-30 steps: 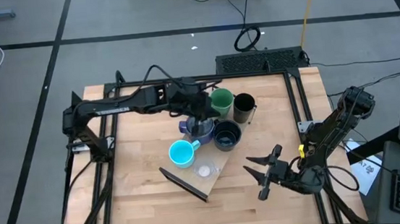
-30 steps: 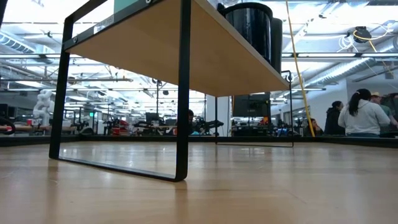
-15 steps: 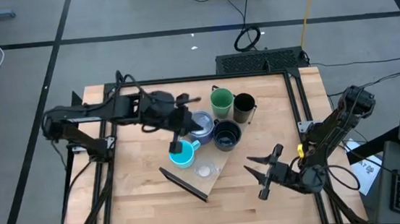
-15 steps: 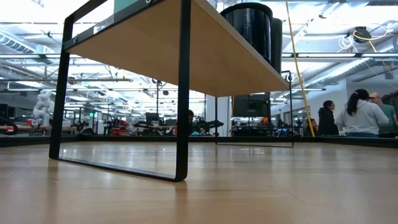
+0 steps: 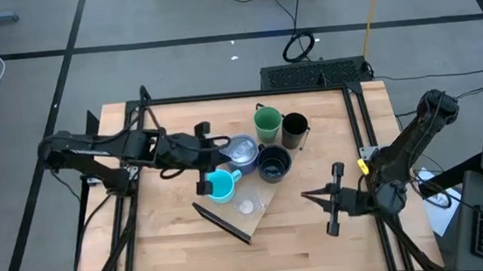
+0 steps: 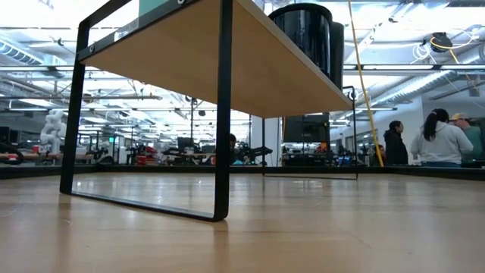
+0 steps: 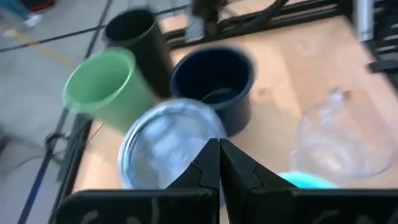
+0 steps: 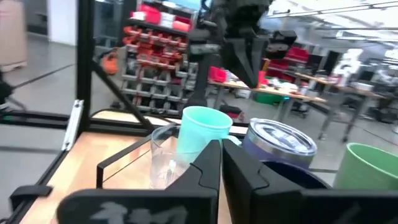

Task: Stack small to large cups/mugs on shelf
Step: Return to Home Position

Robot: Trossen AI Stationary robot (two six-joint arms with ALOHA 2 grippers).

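Note:
Six cups stand upright on the light-wood shelf (image 5: 261,213), whose dark brackets (image 6: 221,114) rest on the table: tiny clear cup (image 5: 248,207), cyan mug (image 5: 220,186), lidded blue-purple mug (image 5: 241,151), wide black mug (image 5: 273,162), green tumbler (image 5: 268,123), tall black cup (image 5: 294,129). My left gripper (image 5: 219,159) is shut and empty just left of the blue-purple mug (image 7: 168,146), above the cyan mug. My right gripper (image 5: 306,196) is shut and empty to the right of the shelf, pointing level at the cyan mug (image 8: 202,134) and clear cup (image 8: 163,163).
Dark metal rails (image 5: 360,134) frame the wooden tabletop (image 5: 172,247). Bare wood lies in front of and left of the shelf. In the low view, people stand in the room behind the table at the far right (image 6: 443,140).
My left gripper has drawn back from over the blue-purple mug toward the table's left edge, staying shut; the mug stays on the shelf. My right gripper has shut its fingers, rolled and risen a little, staying right of the shelf.

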